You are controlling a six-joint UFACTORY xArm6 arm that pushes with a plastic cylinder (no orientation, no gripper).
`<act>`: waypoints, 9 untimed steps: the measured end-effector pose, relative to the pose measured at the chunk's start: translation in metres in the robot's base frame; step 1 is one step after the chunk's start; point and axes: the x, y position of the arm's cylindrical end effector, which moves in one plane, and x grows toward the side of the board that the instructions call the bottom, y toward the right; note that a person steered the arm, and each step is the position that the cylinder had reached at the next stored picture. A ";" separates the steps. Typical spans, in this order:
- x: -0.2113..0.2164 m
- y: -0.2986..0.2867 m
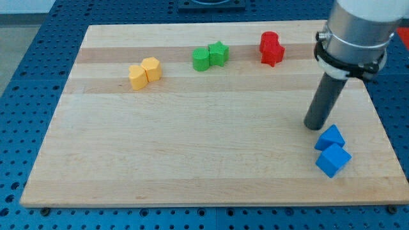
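The tip (315, 126) sits on the wooden board (192, 160), with two blue blocks (331, 148) just beside it at about five o'clock. The rod has no jaws. Red, green and yellow pairs lie far off toward ten o'clock.

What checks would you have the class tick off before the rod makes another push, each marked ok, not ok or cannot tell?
1. My tip in view: ok.
2. Tip on the board: ok.
3. Tip near the upper blue block, just above-left of it; contact: cannot tell.
4. Lower blue block on the board, near the right edge: ok.
5. Yellow pair, green pair and red pair away from the tip: ok.
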 end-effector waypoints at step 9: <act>0.081 -0.026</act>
